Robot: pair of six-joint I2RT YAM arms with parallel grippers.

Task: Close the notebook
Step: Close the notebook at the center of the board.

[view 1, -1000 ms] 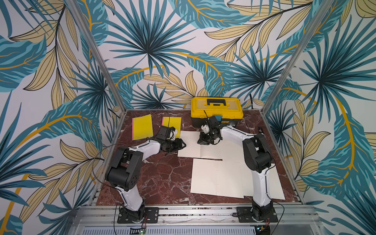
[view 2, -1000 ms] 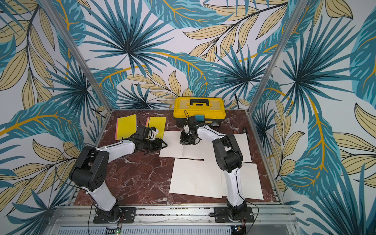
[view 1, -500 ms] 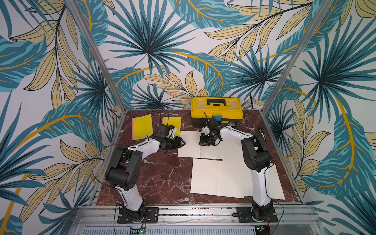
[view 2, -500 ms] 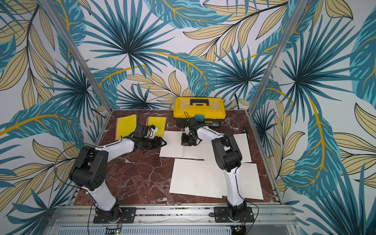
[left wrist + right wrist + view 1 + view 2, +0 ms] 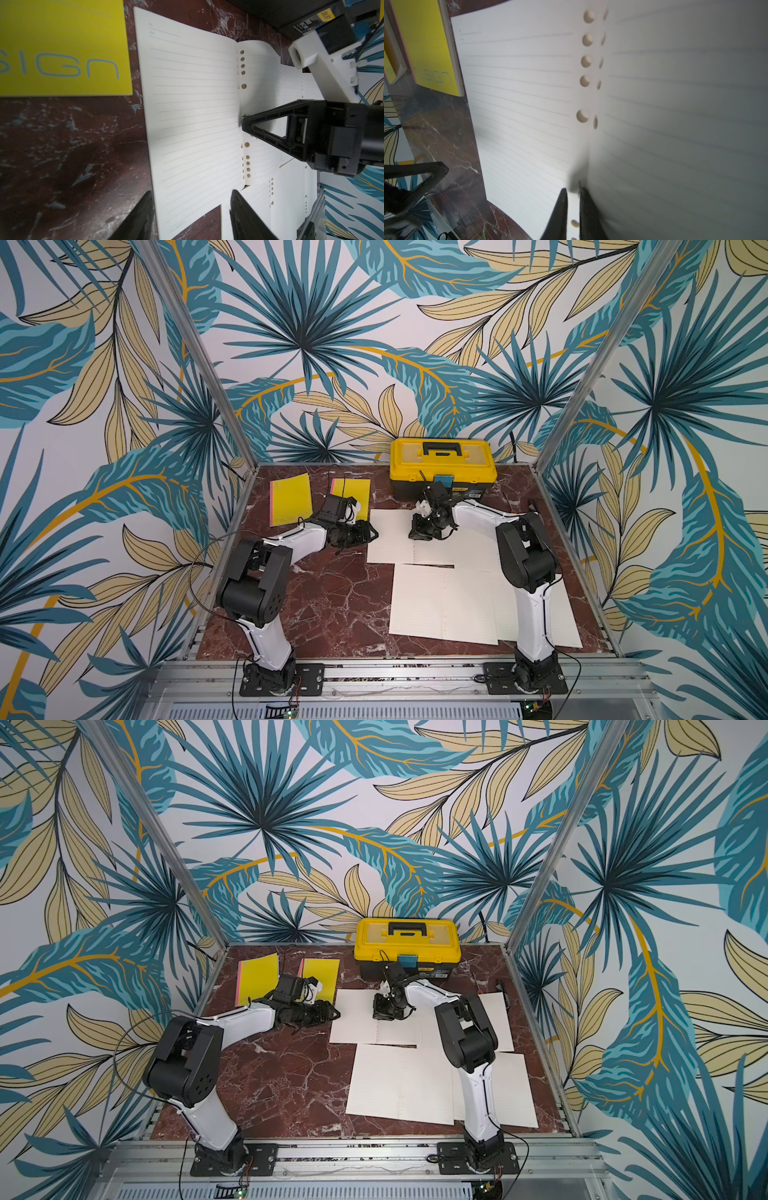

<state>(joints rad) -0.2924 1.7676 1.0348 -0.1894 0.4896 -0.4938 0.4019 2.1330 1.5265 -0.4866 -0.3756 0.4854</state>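
Hardly any motion since a second ago | notebook (image 5: 390, 543) open, mid bench (image 5: 332, 597) toward far edge, just before toolbox (image 5: 442, 464) | right gripper (image 5: 573, 194) jaws pinched on lifted page (image 5: 675, 124) by spine | left gripper (image 5: 191, 192) jaws apart at notebook's left edge

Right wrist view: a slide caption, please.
Right hand at the punched spine of the open notebook, one page raised.

The left arm (image 5: 303, 537) stretches low and forward. The left end effector (image 5: 191, 214) slants downward with its fingers spread apart. The right arm (image 5: 478, 514) reaches forward and inward, wrist bent down. The right end effector (image 5: 243, 123) points downward, fingers almost together.
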